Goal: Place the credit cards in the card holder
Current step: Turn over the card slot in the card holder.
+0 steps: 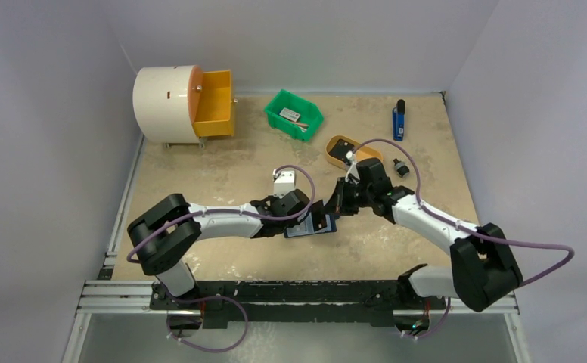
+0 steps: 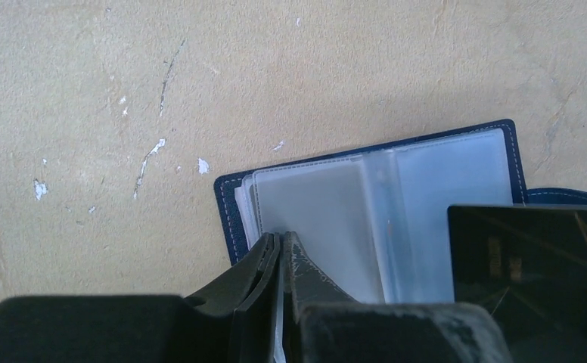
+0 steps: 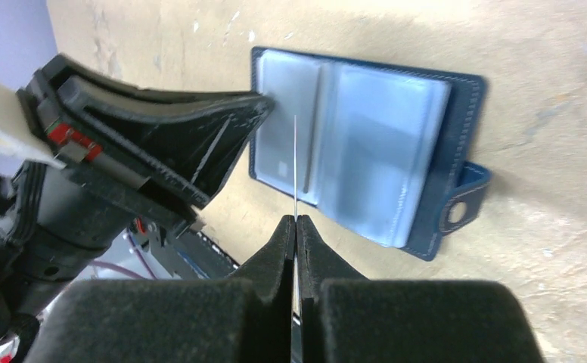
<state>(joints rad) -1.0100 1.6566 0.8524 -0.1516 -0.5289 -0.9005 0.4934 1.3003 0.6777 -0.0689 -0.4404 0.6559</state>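
The navy card holder [image 2: 502, 136] lies open on the table, its clear sleeves facing up. It also shows in the right wrist view [image 3: 381, 144], with its snap tab [image 3: 461, 200] at the right, and in the top view [image 1: 305, 231]. My left gripper [image 2: 283, 238] is shut on the near edge of a clear sleeve at the holder's left side; it also shows in the right wrist view [image 3: 264, 102]. My right gripper [image 3: 296, 221] is shut on a black credit card [image 2: 532, 257], seen edge-on [image 3: 295, 166], held just above the open sleeves.
At the back stand a white drum with a yellow drawer [image 1: 213, 102], a green bin [image 1: 293, 113] and a blue-and-black stick tool [image 1: 399, 119]. An orange dish [image 1: 343, 149] and a small black piece [image 1: 401, 168] lie behind the right arm.
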